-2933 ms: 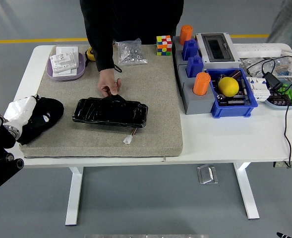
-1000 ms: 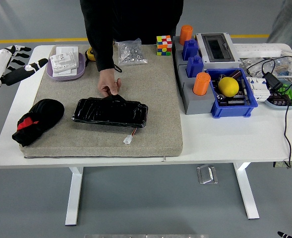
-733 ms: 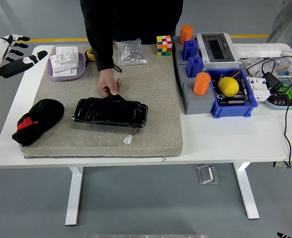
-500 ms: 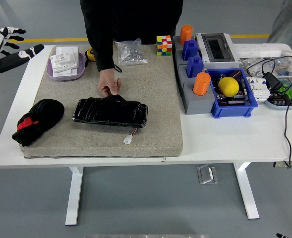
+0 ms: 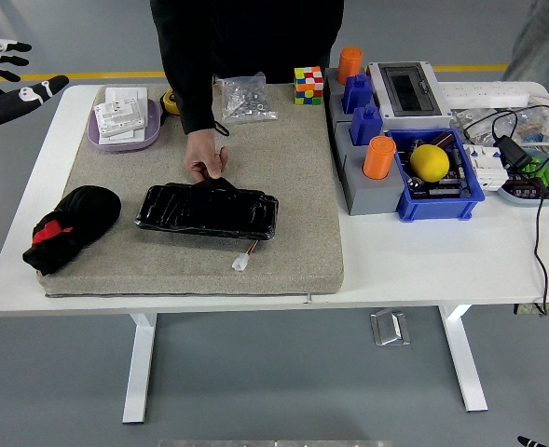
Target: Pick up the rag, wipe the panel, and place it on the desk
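The left hand [image 5: 4, 79] is cut off by the picture's left edge, the person [image 5: 246, 42] is cropped at the top, and the panel's [image 5: 207, 210] far edge hides under the person's hand [image 5: 205, 158].

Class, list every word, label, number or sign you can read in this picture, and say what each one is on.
No text can be read in this picture.
White cards in the purple tray: dark print, too small to read.
Grey electrical box: no readable marking.
Black panel: glossy, no label visible.
Rag: a red patch, no lettering visible.
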Controlling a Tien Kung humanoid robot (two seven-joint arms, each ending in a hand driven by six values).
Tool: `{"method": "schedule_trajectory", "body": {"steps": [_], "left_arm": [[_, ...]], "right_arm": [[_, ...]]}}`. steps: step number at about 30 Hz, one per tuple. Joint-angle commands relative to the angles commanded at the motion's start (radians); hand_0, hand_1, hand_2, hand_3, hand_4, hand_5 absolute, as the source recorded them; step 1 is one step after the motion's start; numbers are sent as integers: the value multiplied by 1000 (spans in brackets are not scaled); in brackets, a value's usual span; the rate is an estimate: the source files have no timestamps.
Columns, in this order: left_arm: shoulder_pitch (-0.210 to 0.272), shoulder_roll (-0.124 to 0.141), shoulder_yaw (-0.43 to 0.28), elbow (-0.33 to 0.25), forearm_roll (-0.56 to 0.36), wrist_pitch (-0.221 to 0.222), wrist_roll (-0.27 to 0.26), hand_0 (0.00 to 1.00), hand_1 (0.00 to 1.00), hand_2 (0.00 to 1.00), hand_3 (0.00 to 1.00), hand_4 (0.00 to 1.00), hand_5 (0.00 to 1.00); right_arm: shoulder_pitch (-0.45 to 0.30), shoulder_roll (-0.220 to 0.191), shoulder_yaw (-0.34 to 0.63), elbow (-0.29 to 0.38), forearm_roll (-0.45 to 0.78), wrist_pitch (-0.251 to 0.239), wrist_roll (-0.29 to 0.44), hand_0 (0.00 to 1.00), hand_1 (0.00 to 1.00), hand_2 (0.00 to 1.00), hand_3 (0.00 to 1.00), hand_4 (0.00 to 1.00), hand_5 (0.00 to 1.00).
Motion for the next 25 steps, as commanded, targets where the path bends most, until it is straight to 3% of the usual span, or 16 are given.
{"method": "schedule_trajectory", "body": {"steps": [25], "left_arm": [[-5, -10, -3, -4, 5, 2, 4, 447, 648, 748, 798, 998, 738]], "right_arm": [[-2, 3, 16, 3, 3, 1, 1, 781, 664, 717, 640, 998, 555]]}}
